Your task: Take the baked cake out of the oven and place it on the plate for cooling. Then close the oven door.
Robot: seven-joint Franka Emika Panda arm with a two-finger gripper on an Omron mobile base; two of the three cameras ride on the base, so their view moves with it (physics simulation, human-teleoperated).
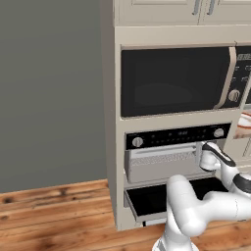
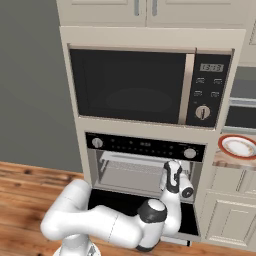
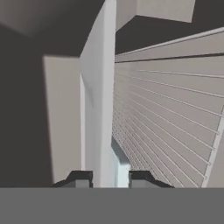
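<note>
Claw (image 3: 105,177) open inside oven (image 2: 135,170); microwave (image 2: 145,87) clock unreadable.

Microwave (image 2: 150,85), clock display (image 2: 211,67): lit digits, too blurred to read. Oven (image 2: 145,160) control strip: markings illegible.

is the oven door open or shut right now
Open: the oven door hangs dropped down below the oven cavity, whose grey interior and rack are exposed.
</note>
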